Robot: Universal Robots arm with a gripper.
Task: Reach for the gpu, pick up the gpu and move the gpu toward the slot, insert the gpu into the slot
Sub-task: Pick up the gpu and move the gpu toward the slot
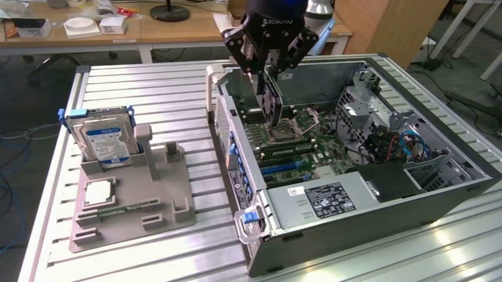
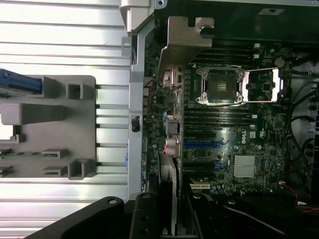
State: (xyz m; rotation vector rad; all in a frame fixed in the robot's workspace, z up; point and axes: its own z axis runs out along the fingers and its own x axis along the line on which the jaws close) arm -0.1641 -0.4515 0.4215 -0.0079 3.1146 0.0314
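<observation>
Jaws are seen clamped on the upper edge of the gpu, which is held upright on its edge inside the open computer case. The card is positioned over the motherboard, close to the case wall on the exterior view's left and just beside the open processor socket. Whether its lower edge touches the board cannot be told. In the wrist view the card is seen edge-on, with its silver bracket at the end away from the jaws and the blue expansion slots just beside it. Outside the case, a grey holder is set on the slatted worktop, well apart from the card. A blue-labelled hard drive is stood upright in the holder, and a square processor chip is laid flat in one of its recesses.
</observation>
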